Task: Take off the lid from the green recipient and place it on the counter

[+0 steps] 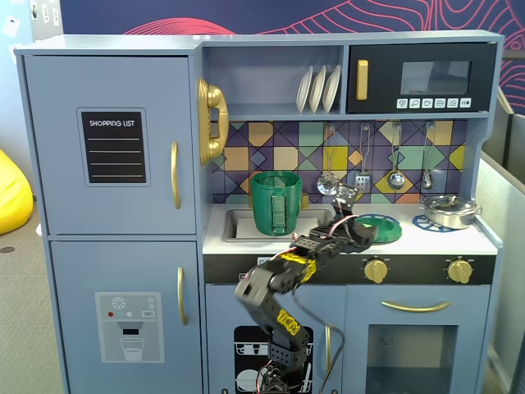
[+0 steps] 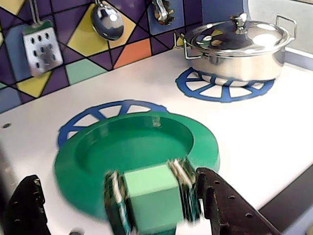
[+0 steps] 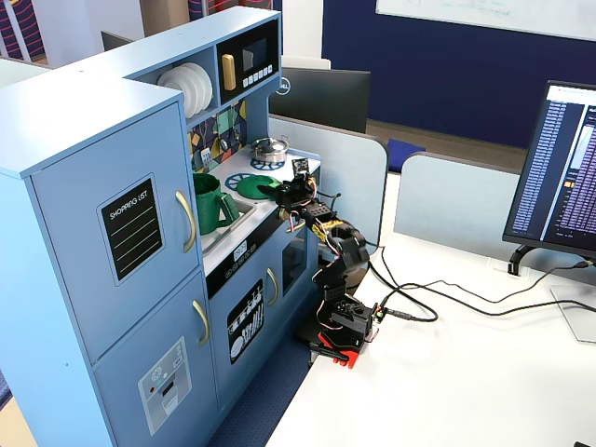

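Here the fingers [image 2: 142, 205] are closed on a light green block above the lid.

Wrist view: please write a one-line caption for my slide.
Green lid lying upside down on the white counter over a blue burner print, gripper just above it, steel pan behind.

Office or lab room, not real kitchen: blue wooden toy kitchen [image 3: 140, 233] stands beside white desk [image 3: 447, 372]; black computer monitor [image 3: 559, 177] showing text, grey partition panels [image 3: 447, 200], trailing black cables [image 3: 438, 303], whiteboard [image 3: 503, 14] on dark blue wall.
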